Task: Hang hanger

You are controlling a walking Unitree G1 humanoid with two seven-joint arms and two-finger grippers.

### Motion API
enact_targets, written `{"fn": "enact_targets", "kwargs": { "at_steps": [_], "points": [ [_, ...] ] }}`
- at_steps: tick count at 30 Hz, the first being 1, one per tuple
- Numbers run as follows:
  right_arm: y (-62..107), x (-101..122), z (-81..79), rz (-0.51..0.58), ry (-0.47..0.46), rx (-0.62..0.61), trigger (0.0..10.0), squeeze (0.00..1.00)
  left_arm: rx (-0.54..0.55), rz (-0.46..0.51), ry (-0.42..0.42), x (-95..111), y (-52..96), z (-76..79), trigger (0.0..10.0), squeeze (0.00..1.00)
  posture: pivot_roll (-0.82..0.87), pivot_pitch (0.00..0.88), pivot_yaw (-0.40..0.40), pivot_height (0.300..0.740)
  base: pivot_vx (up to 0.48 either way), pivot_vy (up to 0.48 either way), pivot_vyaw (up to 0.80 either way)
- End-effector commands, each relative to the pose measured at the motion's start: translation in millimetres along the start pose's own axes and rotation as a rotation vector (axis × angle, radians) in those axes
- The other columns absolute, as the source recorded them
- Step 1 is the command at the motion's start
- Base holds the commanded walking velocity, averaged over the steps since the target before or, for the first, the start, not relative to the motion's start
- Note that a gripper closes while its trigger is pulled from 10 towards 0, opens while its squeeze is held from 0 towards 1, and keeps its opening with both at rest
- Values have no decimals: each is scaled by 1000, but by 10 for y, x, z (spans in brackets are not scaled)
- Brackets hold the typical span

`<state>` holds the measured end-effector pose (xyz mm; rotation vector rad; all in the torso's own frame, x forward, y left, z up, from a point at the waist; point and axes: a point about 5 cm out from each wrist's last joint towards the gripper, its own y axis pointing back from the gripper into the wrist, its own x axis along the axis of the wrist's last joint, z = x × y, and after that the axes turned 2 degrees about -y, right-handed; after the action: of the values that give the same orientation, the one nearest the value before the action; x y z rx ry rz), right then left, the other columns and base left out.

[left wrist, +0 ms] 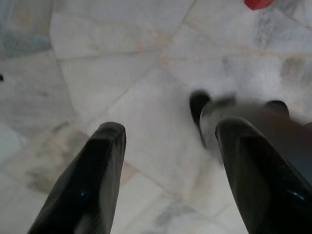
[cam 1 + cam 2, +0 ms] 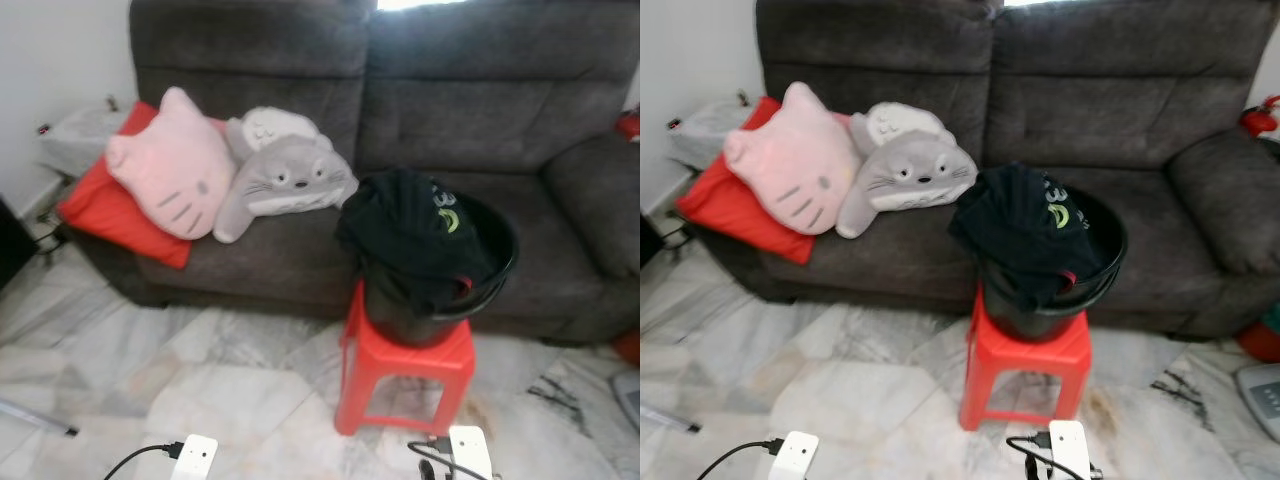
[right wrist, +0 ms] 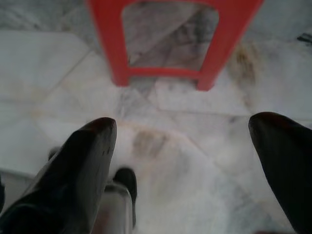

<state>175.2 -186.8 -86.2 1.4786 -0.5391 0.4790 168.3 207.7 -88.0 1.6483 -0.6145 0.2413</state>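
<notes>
Marble floor [image 2: 230, 390], pale with grey veining: fills the lower part of the head views.

Item 1, nearest: my left gripper [image 1: 168, 180]. Fingers spread wide, nothing between them, pointed down at bare floor tile; a blurred dark part of my own body lies past the fingers.

Item 2: my right gripper [image 3: 190, 170]. Fingers likewise parted and empty, aimed at the floor just before the stool's legs.

Item 3: two white units with black cables, at the bottom edge of the left eye view [image 2: 195, 455].

Item 4: red plastic stool [image 2: 405, 375], lower centre-right, standing on the floor close against the sofa front.

Item 5: black bucket [image 2: 495, 270] on the stool seat, with dark clothing [image 2: 405, 225] heaped in it and spilling over the rim; a green print shows on the cloth.

Item 6: hanger. I cannot make one out; if it is present, it may be buried under the clothing.

Item 7, farthest: grey sofa [image 2: 470, 120], upper frame, bearing a pink cat cushion [image 2: 175, 170], a grey creature cushion [image 2: 285, 180] and a red cushion [image 2: 110, 210] at upper left.

Risks, as I judge them: the bucket sits high on a light stool, so a sideways tug on tangled cloth could tip both. Groping for an unseen hanger could drag garments to the floor. The cables on my grippers could snag.
</notes>
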Motion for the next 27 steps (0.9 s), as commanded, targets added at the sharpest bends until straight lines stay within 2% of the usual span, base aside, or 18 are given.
{"fn": "enact_targets", "kwargs": {
  "at_steps": [1,5,27],
  "points": [
    [17,-83,-28,-23,-2,8,10000,0,9,-31,-1,-75,11,-18,10000,0,-121,0,10,727,0,0,-650],
    [17,-81,-28,-20,-4,9,10000,0,10,-30,-4,-73,11,-19,10000,0,-121,0,10,727,0,0,-642],
    [17,-70,-32,-8,0,13,10000,0,16,-24,-13,-67,11,-21,10000,0,-120,0,10,727,0,0,0]
  ]
}}
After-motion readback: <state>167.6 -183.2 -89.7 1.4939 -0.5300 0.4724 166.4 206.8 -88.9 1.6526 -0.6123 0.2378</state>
